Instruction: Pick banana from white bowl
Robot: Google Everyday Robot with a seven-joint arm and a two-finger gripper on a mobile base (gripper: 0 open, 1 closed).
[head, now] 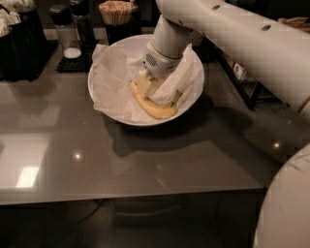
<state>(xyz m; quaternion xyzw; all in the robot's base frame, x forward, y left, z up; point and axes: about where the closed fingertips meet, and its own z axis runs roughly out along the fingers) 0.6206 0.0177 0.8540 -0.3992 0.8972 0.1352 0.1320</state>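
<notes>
The white bowl (193, 97), lined with crumpled white paper, stands on the grey table toward the back. The banana (154, 109), yellow and curved, lies in the bowl's front half on the paper. My gripper (147, 86) reaches down into the bowl from the upper right and rests at the banana's left end, on or just above it. The white wrist (160, 55) and a fold of paper hide part of the gripper and the banana's far side.
A shaker (65, 31), a dark bottle and a cup of wooden sticks (116, 12) stand behind the bowl. Dark containers (19, 43) sit at the back left. The table's front edge (131, 196) runs across below. My base (286, 208) fills the lower right.
</notes>
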